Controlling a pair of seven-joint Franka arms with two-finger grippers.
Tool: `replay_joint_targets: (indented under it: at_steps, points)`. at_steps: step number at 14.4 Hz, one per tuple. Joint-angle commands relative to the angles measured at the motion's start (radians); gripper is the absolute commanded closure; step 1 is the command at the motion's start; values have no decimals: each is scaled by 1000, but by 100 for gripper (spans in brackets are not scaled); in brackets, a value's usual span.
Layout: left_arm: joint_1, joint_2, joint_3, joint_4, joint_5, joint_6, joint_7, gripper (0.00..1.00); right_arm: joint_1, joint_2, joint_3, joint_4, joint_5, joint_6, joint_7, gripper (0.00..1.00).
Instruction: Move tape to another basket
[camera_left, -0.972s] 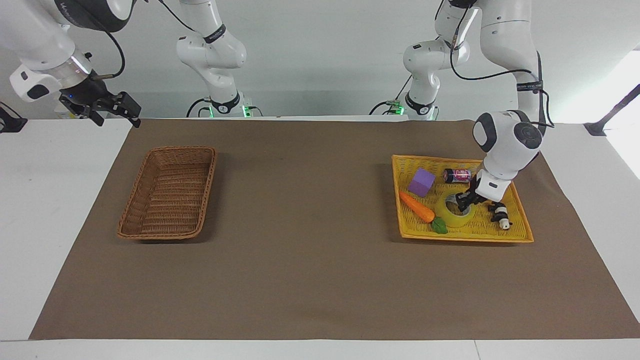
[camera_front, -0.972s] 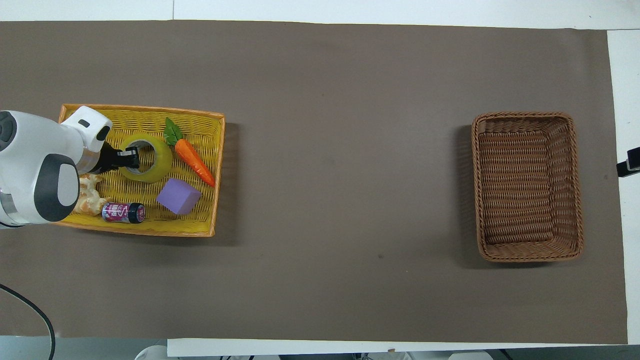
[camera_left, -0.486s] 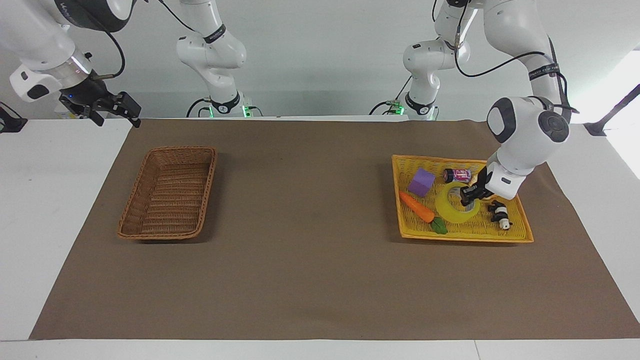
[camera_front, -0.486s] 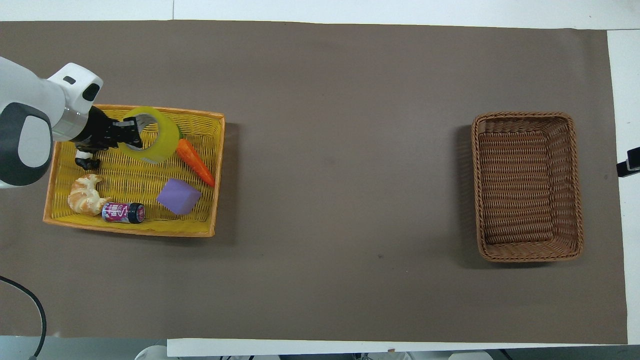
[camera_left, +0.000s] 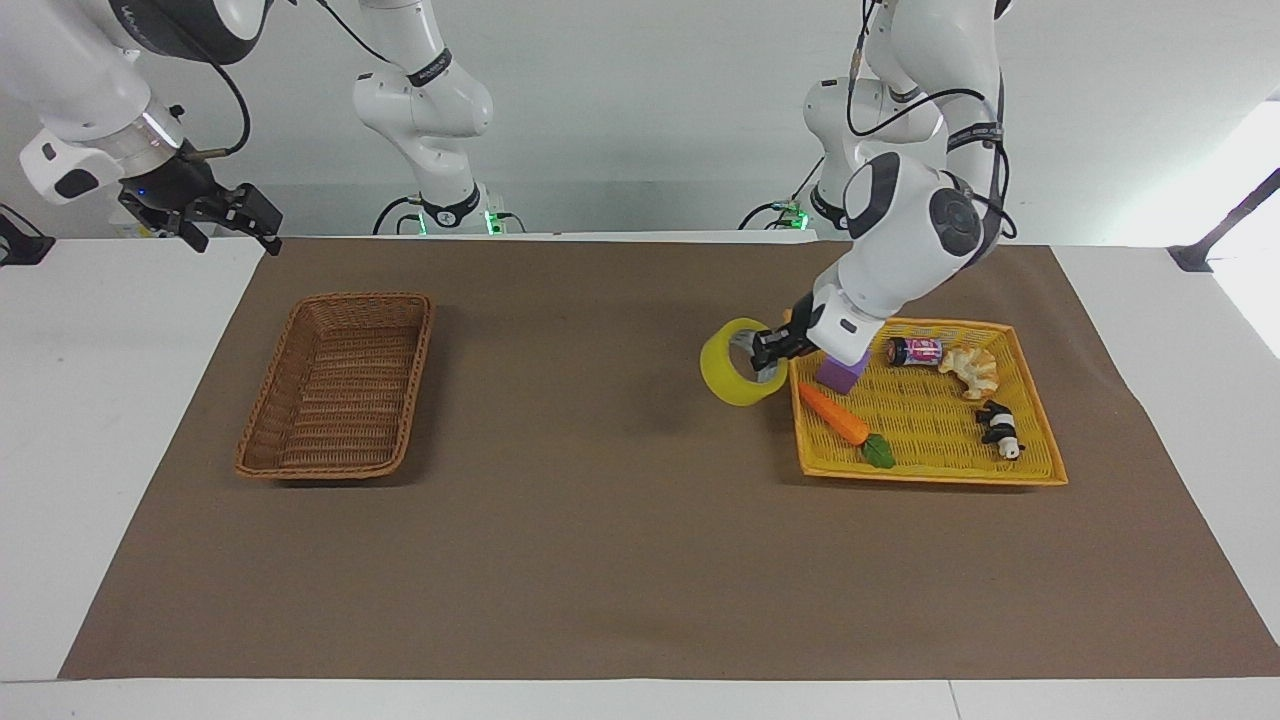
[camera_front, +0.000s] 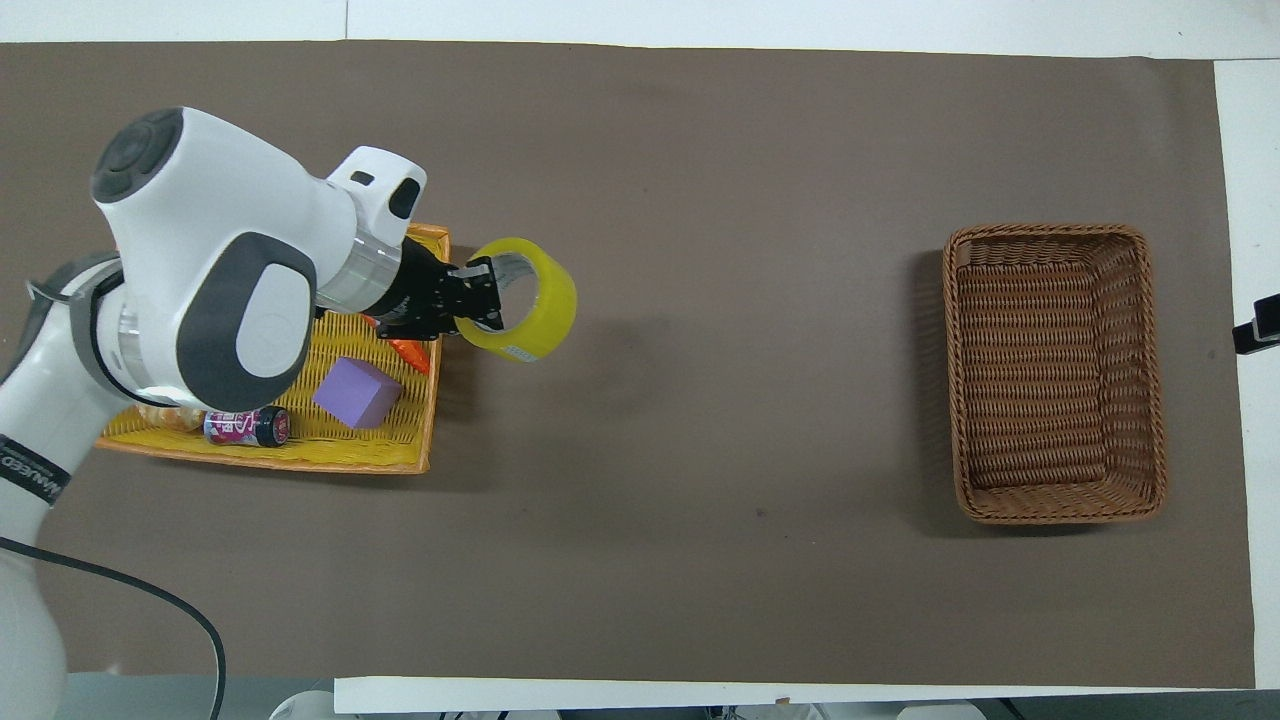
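The left claw is clamped on the wall of the tape, one finger inside the core ring and one outside, and holds the roll tilted in the air over the brown mat, just past the edge of the yellow tray on the side toward the right arm's end of the desk; the facing view shows the roll clear of the mat with a faint shadow beneath it, which the overhead view cannot confirm; the overhead view shows the white inner ring of the tape more plainly; the wicker basket sits well apart, toward the right arm's end; in the tray lie a purple block, a carrot, a small can, a croissant and a black-and-white toy; from overhead the arm hides the croissant and toy; the right claw waits above the desk's edge by the mat's corner, and its fingers seem parted, though I cannot tell for certain.
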Motion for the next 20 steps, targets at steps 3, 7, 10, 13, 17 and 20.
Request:
replay_joint_targets:
  at_steps: [3, 7, 10, 13, 17, 20]
  points:
    - [-220, -12, 16, 86, -26, 22, -187, 100, -5, -8, 4, -9, -2, -9, 12, 1]
    - [-218, -6, 17, 134, -25, 19, -197, 100, -5, -8, 4, -9, -2, -9, 13, 1]
    - [-212, -12, 17, 134, -22, 10, -194, 100, -5, -8, 4, -9, -4, -9, 12, 1]
    - [-217, -12, 19, 131, -19, 21, -189, 100, -5, -8, 4, -9, -4, -9, 12, 1]
    - [-214, -12, 19, 128, -19, 24, -191, 100, 4, -10, 15, -9, -1, -35, 9, 1]
    - [-212, -15, 19, 120, -16, 18, -191, 100, 13, -8, 23, -11, 187, -25, -46, 1]
